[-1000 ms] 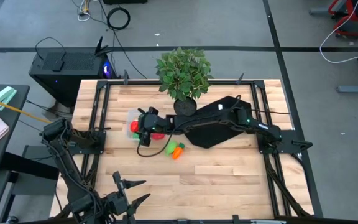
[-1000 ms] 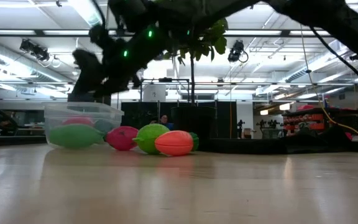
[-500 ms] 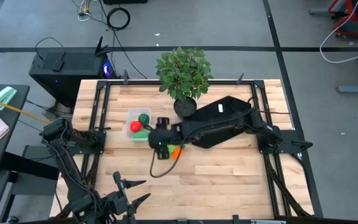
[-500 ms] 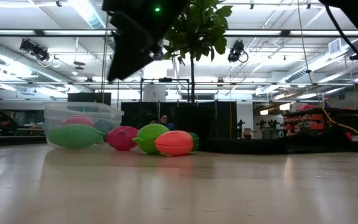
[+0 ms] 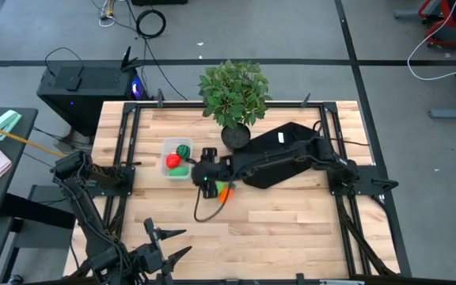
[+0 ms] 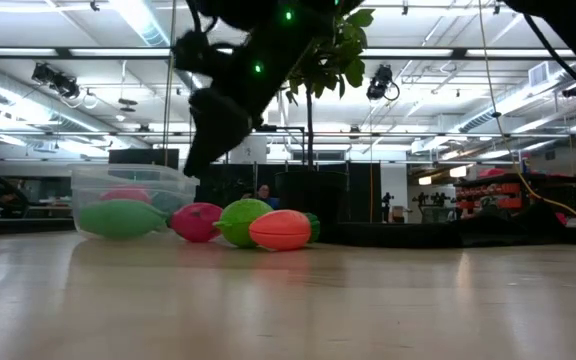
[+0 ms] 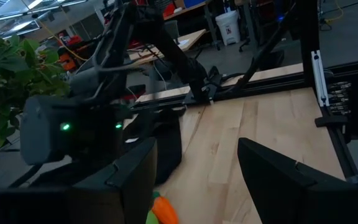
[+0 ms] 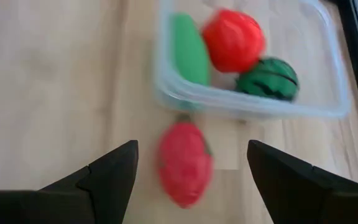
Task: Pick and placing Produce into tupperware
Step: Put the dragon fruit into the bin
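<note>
- The right claw (image 8: 188, 180) hangs above the bench (image 5: 291, 229) beside the tub (image 8: 253, 109). Its fingers are spread wide with nothing held, and the pink-red piece (image 8: 185, 163) lies between them, a likely line-up for the next pick.
- The tub already holds three pieces: a green oblong (image 8: 189, 56), a red ball (image 8: 234, 39) and a striped ball (image 8: 269, 78).
- The pink-red piece rests on the bench just beside the tub's wall.
- An orange-and-green piece (image 5: 225, 191) and a green one (image 6: 240, 220) lie nearby, still outside.
- The left claw (image 5: 165, 245) waits at the bench's near edge, open and empty, clear of the work.
</note>
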Robot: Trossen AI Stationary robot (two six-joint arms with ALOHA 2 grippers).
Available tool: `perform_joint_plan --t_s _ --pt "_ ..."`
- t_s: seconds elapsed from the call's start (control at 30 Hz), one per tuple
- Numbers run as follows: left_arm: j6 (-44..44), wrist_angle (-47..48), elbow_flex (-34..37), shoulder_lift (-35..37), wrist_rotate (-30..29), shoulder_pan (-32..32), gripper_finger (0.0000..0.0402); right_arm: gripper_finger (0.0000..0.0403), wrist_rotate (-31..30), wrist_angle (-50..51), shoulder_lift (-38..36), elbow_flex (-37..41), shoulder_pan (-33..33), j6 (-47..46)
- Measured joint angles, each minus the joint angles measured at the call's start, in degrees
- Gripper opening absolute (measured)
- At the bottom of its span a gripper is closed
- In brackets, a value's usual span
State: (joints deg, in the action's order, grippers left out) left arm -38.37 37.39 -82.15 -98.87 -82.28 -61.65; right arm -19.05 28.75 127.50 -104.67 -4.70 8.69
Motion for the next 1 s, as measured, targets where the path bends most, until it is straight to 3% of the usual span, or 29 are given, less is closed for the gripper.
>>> perform_joint_plan --t_s 0.27,1.0 --pt "0.0 0.1 0.0 0.0 0.0 0.0 0.0231 0.0307 6.2 -4.9 0.0 5.0 3.9 -1.7" --pt "0.1 0.1 0.0 0.0 0.0 0.0 0.0231 0.0307 10.4 -10.8 0.4 6.6 4.7 -2.7"
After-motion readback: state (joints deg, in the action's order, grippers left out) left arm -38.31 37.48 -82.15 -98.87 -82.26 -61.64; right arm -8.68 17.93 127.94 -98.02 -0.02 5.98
